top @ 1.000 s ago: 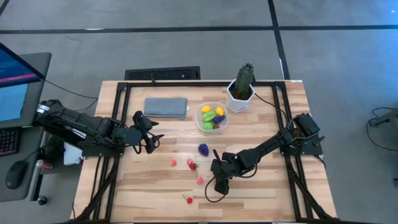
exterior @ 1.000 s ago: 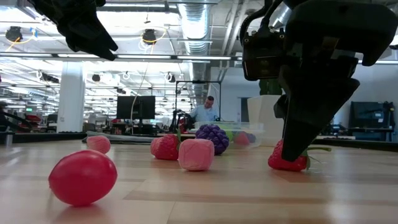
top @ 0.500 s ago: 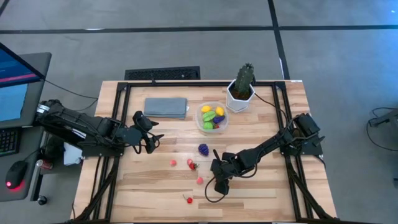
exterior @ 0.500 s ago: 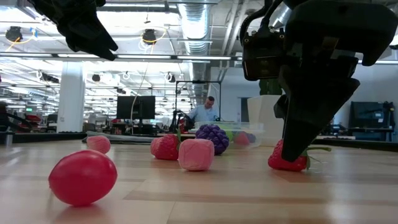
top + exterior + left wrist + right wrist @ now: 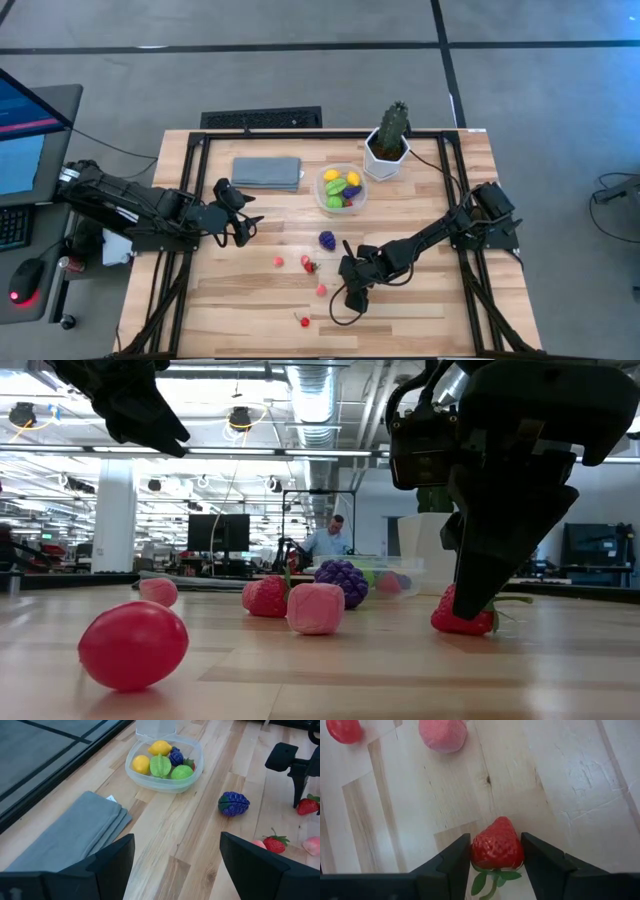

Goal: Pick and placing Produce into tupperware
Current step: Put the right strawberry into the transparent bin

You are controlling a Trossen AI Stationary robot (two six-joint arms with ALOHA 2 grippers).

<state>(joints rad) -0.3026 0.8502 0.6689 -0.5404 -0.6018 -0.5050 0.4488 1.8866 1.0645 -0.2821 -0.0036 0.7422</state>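
The round clear tupperware stands far of the table's centre and holds yellow, green and purple toy produce. A purple grape bunch, a strawberry and a few small red and pink pieces lie loose on the wood. My right gripper reaches down near the table's middle and is shut on a red strawberry. My left gripper hovers open over the left half, above the table. My right gripper pinches the red strawberry by its two sides, one finger on each flank, near the leafy stem end. The fingers come from above, pointing down. The strawberry rests on the tabletop, its tip pointing away from the gripper.
A folded grey-blue cloth lies at the far left of the table, and a potted cactus in a white pot stands beside the tupperware. A red egg-shaped piece and a pink piece lie toward the near edge. A person shows far behind.
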